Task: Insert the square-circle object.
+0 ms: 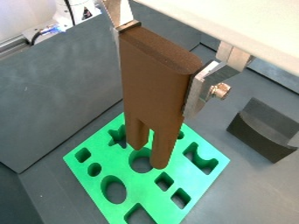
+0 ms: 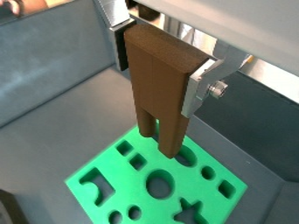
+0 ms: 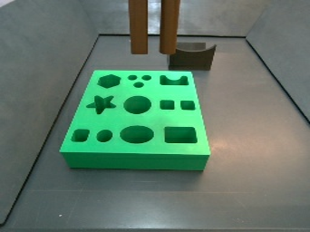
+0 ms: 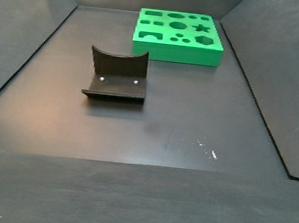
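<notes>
Hand (image 2: 163,66) grips square-circle object (image 1: 156,83) (brown, two-legged).

Dark grey floor (image 4: 150,134), grey walls (image 3: 72,14)

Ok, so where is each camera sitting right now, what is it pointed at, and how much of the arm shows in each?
Wrist view: rides the arm, looks down the brown forked block to the green board; gripper finger shows.
Wrist view: same mount, opposite side; the block hangs over the board; the gripper shows.
Side view: by the board's near edge; only the block's legs show.
Side view: far across the floor, dark notched block in front; no arm visible.
All share the board.
</notes>
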Robot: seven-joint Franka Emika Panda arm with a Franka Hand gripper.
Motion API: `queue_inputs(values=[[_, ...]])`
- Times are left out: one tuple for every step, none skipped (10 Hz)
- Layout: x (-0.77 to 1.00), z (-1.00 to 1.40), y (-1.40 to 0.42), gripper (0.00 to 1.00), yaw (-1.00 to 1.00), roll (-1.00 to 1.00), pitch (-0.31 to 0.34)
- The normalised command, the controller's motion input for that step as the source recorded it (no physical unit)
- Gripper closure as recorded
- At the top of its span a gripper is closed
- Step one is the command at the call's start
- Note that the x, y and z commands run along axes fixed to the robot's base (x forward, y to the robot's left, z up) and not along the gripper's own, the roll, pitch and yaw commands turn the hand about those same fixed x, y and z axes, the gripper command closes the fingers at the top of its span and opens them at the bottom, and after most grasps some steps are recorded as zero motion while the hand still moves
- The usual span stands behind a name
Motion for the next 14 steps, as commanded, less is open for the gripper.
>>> queue_inputs(values=[[-1.00,-0.89,-0.48,1.00,0.02,0.02,-0.083],[-0.96,-0.80,-0.51,1.00,0.02,0.09,-0.067],[-0.93,-0.73,-0.53,1.00,0.02,0.14,-0.073],[-0.88,-0.59,-0.49,1.00,0.02,0.22,-0.106],[-0.80,-0.59,-0.56,1.00,0.05,0.27,-0.099],[-0.71,-0.51,-0.53,1.00,0.04,0.28,-0.086],[-0.41,-0.35,-0.27,1.00,0.00,0.29,-0.001],[-0.14,-0.27,-0.11,1.00,0.00,0.29,0.000],[0.00,-0.27,-0.09,1.00,0.00,0.24,0.000],[0.11,-0.26,-0.07,1.00,0.00,0.24,0.023],[0.17,-0.29,-0.12,1.00,0.00,0.21,0.027],[0.23,-0.24,-0.17,1.00,-0.01,0.14,0.034],[0.23,-0.19,-0.11,1.00,-0.03,0.13,0.050],[0.15,-0.17,-0.12,1.00,-0.04,0.08,0.021]])
